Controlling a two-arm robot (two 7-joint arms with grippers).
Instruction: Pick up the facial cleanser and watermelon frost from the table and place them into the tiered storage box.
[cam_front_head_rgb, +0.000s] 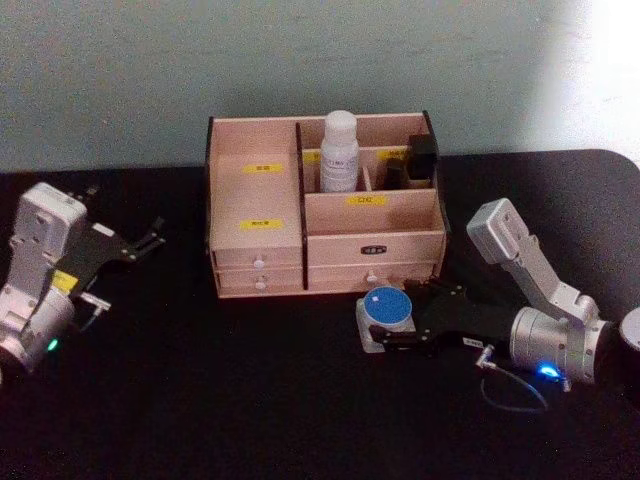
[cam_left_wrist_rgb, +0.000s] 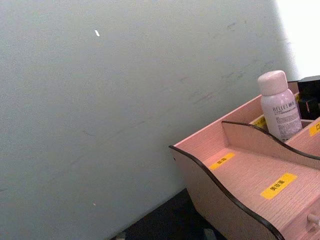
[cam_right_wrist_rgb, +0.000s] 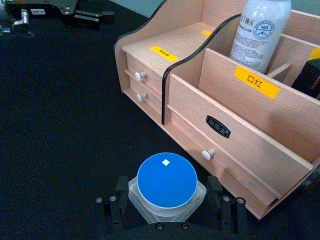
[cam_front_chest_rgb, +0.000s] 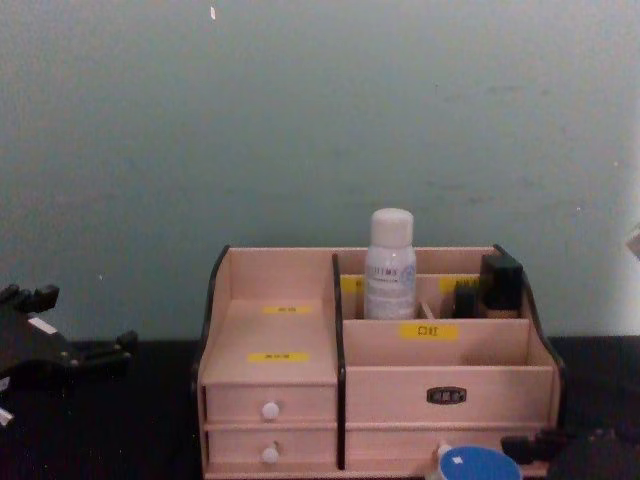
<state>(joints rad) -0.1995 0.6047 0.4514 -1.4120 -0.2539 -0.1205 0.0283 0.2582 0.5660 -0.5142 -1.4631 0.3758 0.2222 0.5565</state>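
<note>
One squat clear blue-lidded jar (cam_front_head_rgb: 386, 306) is sitting between the open jaws of our right gripper (cam_front_head_rgb: 395, 318); our left gripper (cam_front_head_rgb: 152, 234) is resting open.

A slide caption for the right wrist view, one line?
Right gripper straddles the watermelon frost on the table, before the tiered storage box holding the facial cleanser.

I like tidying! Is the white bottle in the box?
In: the facial cleanser stands upright inside the tiered storage box.
</note>
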